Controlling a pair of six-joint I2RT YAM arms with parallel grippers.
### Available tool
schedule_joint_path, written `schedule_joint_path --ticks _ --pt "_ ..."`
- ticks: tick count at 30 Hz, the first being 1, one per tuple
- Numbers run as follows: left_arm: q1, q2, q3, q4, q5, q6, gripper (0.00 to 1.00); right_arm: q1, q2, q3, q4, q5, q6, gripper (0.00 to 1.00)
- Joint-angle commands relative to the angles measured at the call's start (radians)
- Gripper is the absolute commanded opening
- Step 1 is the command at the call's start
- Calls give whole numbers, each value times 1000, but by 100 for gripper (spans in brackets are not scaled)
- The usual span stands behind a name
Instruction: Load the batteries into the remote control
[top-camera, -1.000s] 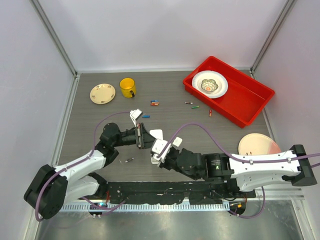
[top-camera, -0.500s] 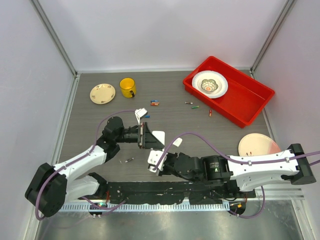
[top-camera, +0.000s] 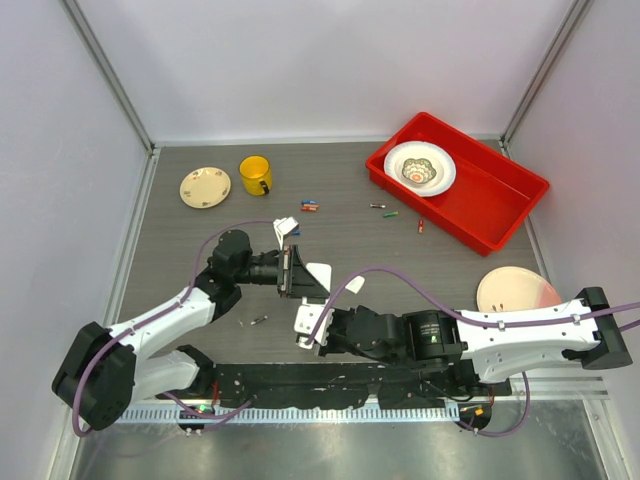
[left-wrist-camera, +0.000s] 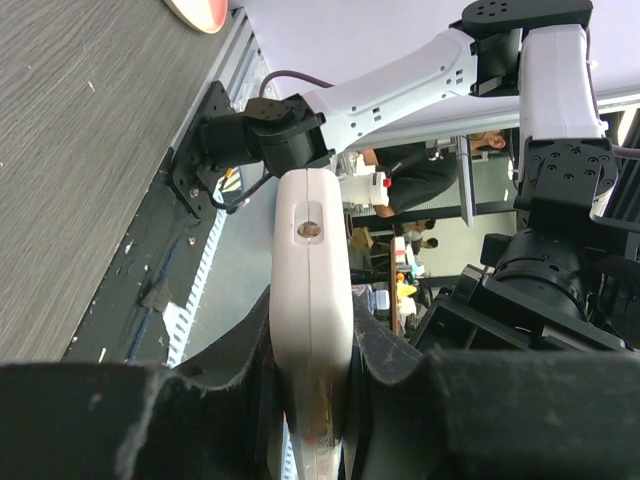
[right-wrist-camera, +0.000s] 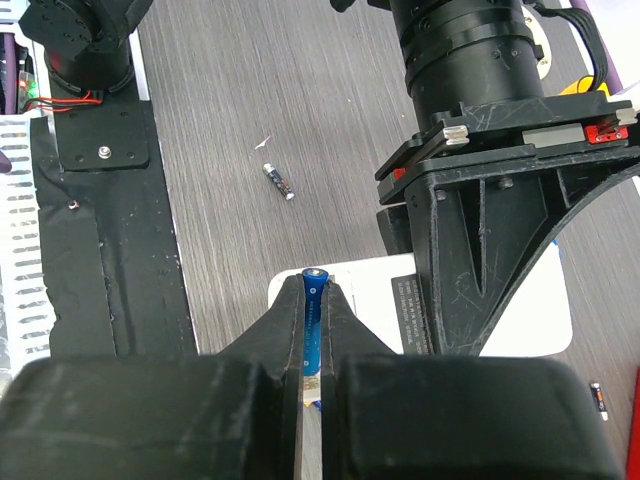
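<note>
My left gripper (top-camera: 292, 272) is shut on the white remote control (top-camera: 316, 276) and holds it above the table. In the left wrist view the remote control (left-wrist-camera: 311, 260) stands edge-on between the fingers (left-wrist-camera: 395, 345). My right gripper (top-camera: 304, 326) sits just in front of the remote, shut on a blue battery (right-wrist-camera: 314, 310) whose tip points at the remote control (right-wrist-camera: 360, 290). More batteries lie on the table: one (top-camera: 258, 320) in front of the left arm, the same battery (right-wrist-camera: 278, 182) showing in the right wrist view, and several farther back (top-camera: 310, 207).
A red bin (top-camera: 500, 205) holding a white bowl (top-camera: 420, 168) stands at the back right. A yellow mug (top-camera: 255, 175) and a small plate (top-camera: 205, 187) sit at the back left, a pink plate (top-camera: 518, 292) at the right. A small white piece (top-camera: 353, 284) lies beside the remote.
The left gripper has held the remote in about the same place. The right gripper has drawn back toward the near edge with the blue battery. Both are almost still over the last half second.
</note>
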Motion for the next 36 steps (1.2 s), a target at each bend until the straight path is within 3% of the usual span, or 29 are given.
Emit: schedule_joint_path --ticks 1,17,26,32,36 --pt "3 -17 44 19 23 11 0 6 -7 46 -12 -14 16 1" --pt "3 -56 41 40 13 -7 0 4 38 53 -47 -6 19 1" --pt "3 -74 35 45 -3 -4 0 6 68 106 -170 0 51 1" --pt "3 -66 44 45 -3 -5 0 6 120 155 -259 -24 45 4" --pt "3 -65 49 45 -6 -4 0 6 123 156 -262 -26 53 12"
